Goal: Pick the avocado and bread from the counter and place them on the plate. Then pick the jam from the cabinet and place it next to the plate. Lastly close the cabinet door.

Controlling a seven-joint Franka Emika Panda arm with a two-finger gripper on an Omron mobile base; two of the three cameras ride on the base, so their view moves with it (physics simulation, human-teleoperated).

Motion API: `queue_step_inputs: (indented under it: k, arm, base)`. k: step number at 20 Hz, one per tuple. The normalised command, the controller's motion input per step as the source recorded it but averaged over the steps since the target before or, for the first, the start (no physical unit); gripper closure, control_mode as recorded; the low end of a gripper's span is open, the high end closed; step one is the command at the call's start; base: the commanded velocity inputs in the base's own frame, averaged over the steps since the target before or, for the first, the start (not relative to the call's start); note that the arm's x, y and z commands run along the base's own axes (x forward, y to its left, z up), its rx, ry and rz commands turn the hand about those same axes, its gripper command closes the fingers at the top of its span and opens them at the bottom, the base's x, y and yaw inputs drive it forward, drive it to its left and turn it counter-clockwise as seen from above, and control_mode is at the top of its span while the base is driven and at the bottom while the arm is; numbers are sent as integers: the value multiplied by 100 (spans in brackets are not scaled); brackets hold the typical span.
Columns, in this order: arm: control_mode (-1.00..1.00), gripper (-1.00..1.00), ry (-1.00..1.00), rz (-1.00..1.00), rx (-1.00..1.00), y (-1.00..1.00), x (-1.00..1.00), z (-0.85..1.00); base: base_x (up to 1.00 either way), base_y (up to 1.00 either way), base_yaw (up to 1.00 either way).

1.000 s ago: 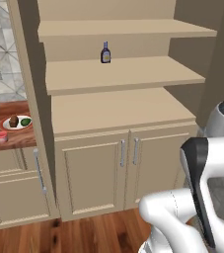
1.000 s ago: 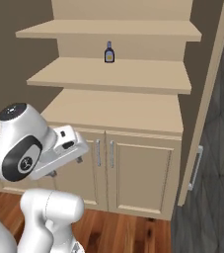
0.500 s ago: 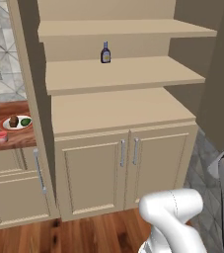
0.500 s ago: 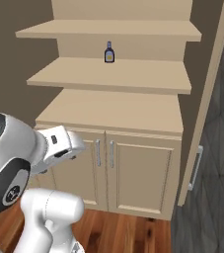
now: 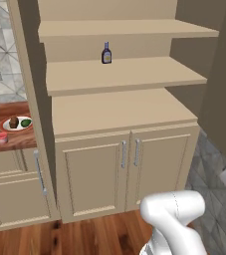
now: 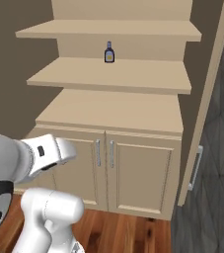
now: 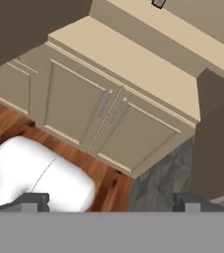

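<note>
The jaws stand wide open with nothing between them; in the hand view the two dark fingertips sit far apart at the bottom, looking down on the cabinet from above and to one side. Ahead of the jaws lie the two short lower doors, shut, with a bare ledge above them. Below the jaws is wooden floor, and beyond it grey tile beside the cabinet's corner.

The left base view shows what the hand view does not: well off to the left of the jaws, the worktop carries the plate, with the bread and the avocado both on it, side by side. The jam stands on the worktop just beside the plate, near the front edge. A dark bottle stands alone on the middle shelf, with free shelf on both sides.

The right base view shows the cabinet door swung out on the right, edge-on, a handle low on it. The left-hand door also hangs open, between the shelves and the worktop.
</note>
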Motion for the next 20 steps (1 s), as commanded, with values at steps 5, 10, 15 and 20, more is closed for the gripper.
queue_step_inputs:
  k: [5, 10, 15, 20]
  arm:
    - [-100, -100, 3, -12, 3, 16, -1, -62]
    - [-100, -100, -7, -3, 15, 0, -13, -89]
    - [-100, -100, -42, -1, 30, 0, -43, -75]
    - [-100, -100, -55, -19, 30, 0, -83, -46]
  base:
    - [0, 0, 0]
    - [0, 0, 0]
    - [0, 0, 0]
    - [0, 0, 0]
